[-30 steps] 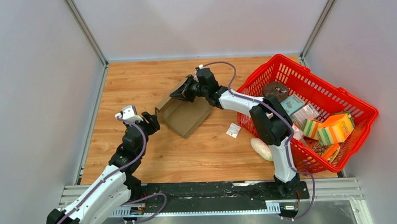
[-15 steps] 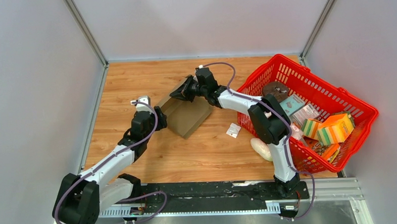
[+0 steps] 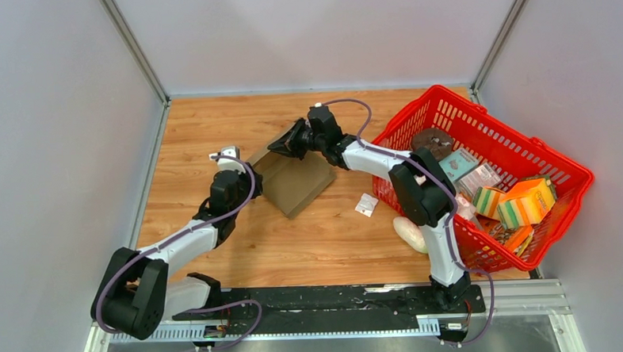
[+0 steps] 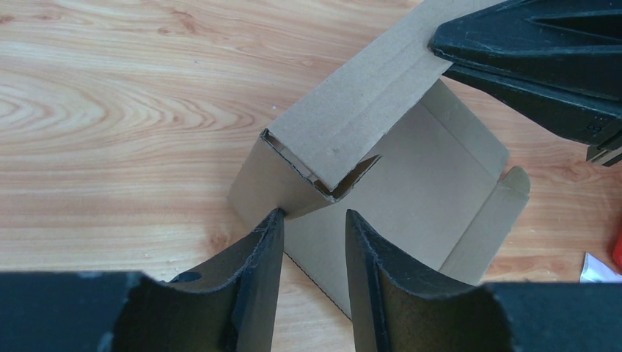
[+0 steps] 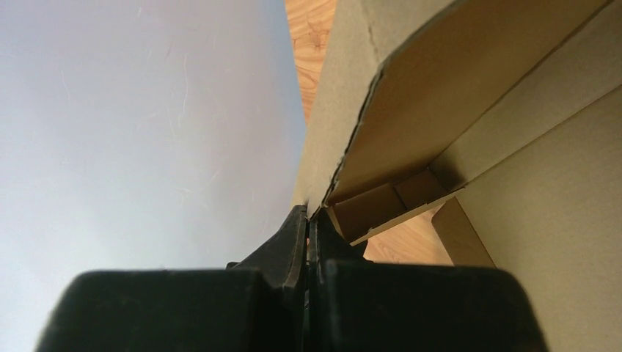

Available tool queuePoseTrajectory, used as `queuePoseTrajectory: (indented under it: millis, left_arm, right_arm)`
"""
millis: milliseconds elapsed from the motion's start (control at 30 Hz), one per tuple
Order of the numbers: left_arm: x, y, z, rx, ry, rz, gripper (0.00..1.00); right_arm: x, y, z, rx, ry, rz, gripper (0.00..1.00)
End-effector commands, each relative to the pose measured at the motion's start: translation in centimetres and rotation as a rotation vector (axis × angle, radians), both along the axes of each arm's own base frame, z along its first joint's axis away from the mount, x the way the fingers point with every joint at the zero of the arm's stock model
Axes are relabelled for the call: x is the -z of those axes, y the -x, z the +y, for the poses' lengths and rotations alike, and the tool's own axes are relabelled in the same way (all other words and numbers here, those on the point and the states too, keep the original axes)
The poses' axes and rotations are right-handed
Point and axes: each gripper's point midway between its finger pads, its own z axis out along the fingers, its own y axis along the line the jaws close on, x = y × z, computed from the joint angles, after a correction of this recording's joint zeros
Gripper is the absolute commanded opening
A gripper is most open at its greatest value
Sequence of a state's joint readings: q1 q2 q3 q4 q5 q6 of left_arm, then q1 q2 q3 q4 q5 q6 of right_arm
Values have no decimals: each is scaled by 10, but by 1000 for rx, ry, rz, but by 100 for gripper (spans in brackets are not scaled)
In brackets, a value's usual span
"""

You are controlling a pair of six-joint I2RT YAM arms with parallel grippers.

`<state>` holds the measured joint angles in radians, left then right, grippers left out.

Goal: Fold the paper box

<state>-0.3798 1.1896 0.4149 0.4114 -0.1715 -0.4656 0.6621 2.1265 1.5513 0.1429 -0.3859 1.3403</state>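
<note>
Brown cardboard paper box (image 3: 294, 179) lies half-folded, walls raised, top open.

Wooden table (image 3: 211, 125): paper box (image 3: 297, 184), basket (image 3: 480, 111), packet (image 3: 365, 205)

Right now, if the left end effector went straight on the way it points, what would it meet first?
The box. Its near corner wall stands just ahead of the open left end effector, and one fingertip seems to be at that wall, though depth is hard to judge.

White-shelled, black-jointed left arm (image 3: 180, 241) and matching right arm (image 3: 371, 156) each carry a thin purple cable (image 3: 349, 100) (it arcs free at twelve o'clock of the right wrist). The fingers (image 4: 253, 286) are matte black, tapered wedges.
</note>
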Motion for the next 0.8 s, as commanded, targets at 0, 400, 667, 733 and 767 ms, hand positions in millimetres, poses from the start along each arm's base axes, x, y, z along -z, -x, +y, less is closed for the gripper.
queuePoseTrajectory:
  millis: [0,400,667,733,767]
  left_arm:
    - [-27,-15,-5,-18,44,-61,44]
    - [-27,-10,19,-146,2,-73,57]
    - [-21,-27,7,-145,-79,-58,40]
    - [-28,-28,17,-234,-139,-74,31]
    - [-29,-25,23,-296,-176,-79,27]
  right_arm:
    - [3,0,6,-3,-7,16,0]
    - [2,1,4,2,0,9,0]
    - [4,4,5,0,2,12,0]
    - [4,5,7,-1,3,13,0]
    - [3,5,7,0,2,11,0]
